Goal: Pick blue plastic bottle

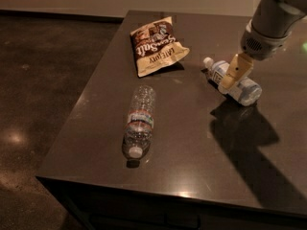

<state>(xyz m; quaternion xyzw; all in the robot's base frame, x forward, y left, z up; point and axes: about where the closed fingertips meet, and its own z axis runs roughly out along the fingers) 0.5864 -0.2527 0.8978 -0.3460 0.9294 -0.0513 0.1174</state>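
Note:
The blue plastic bottle (244,90) lies on its side at the right of the dark table (192,143), with its white cap pointing to the upper left. My gripper (231,80) hangs from the grey arm at the top right. Its tan fingers (235,71) reach down over the middle of the bottle and hide part of the label.
A clear ribbed bottle (139,121) lies on its side in the middle-left of the table, cap toward the front edge. A brown and cream chip bag (157,46) lies at the back. The arm's shadow falls on the table right of centre. The floor is to the left.

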